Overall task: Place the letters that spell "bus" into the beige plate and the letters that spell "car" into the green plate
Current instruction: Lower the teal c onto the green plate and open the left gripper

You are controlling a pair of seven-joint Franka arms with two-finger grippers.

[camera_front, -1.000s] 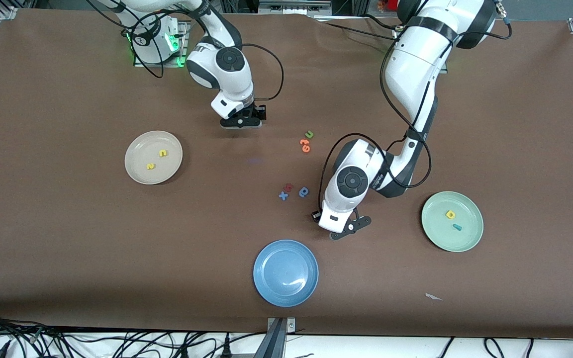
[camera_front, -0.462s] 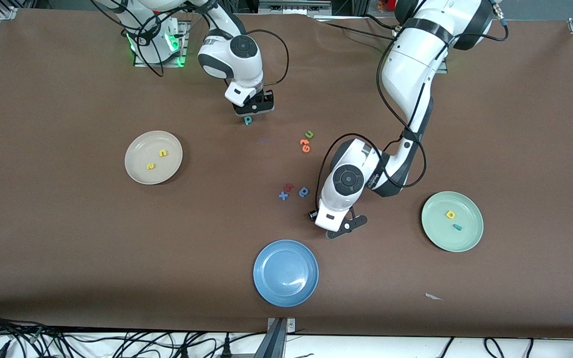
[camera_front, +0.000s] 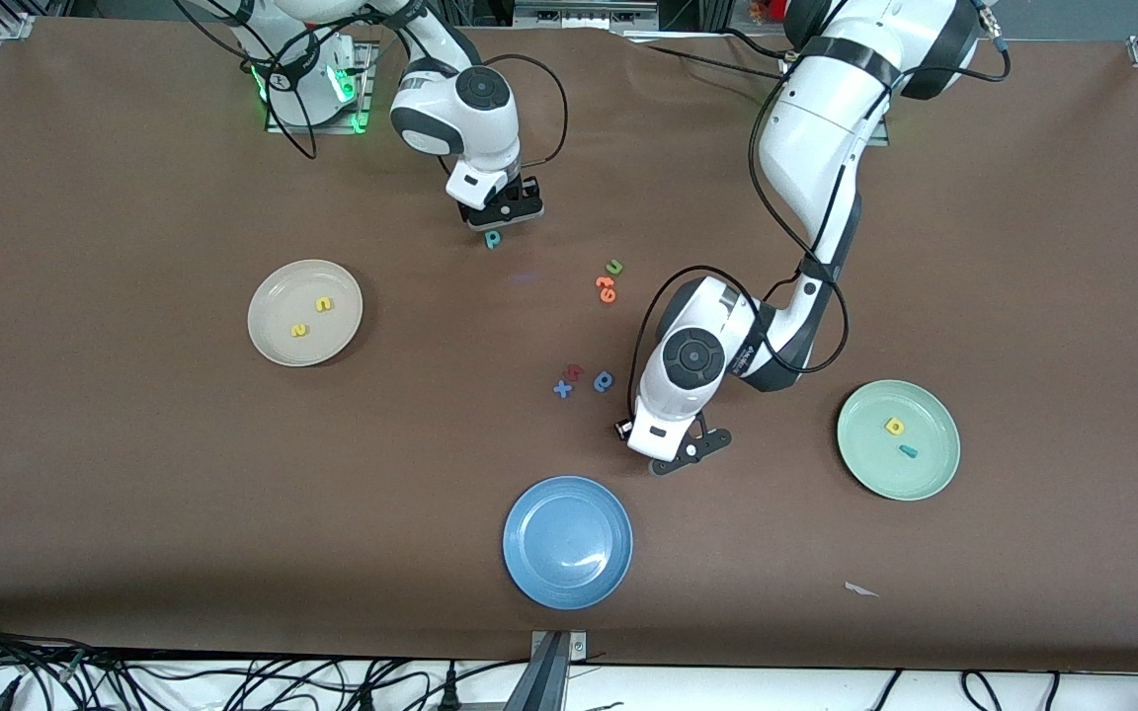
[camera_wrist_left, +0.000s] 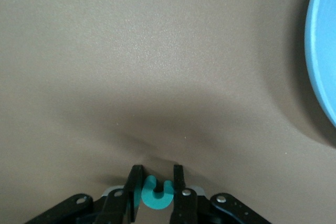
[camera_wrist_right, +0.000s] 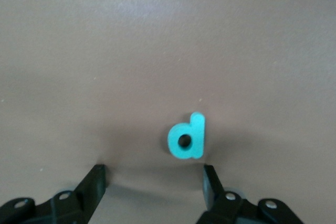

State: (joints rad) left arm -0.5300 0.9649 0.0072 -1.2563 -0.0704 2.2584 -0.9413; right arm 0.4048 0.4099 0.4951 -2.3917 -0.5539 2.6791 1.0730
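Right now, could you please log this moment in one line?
left hand: shut on teal c, beside blue plate | right hand: open, over teal d

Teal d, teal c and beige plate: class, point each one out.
teal d (camera_wrist_right: 186,139): right wrist view, its round bowl.
teal c (camera_wrist_left: 156,194): left wrist view, its curved body.
beige plate (camera_front: 278,296): front view, inner surface.

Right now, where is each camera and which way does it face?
Front: high across the table, facing both arms' bases; both arms show.
Left wrist: looks down; left jaws shut on teal c, blue plate beside.
Right wrist: looks down; right jaws open near teal d.
Front shares the d and blue plate.
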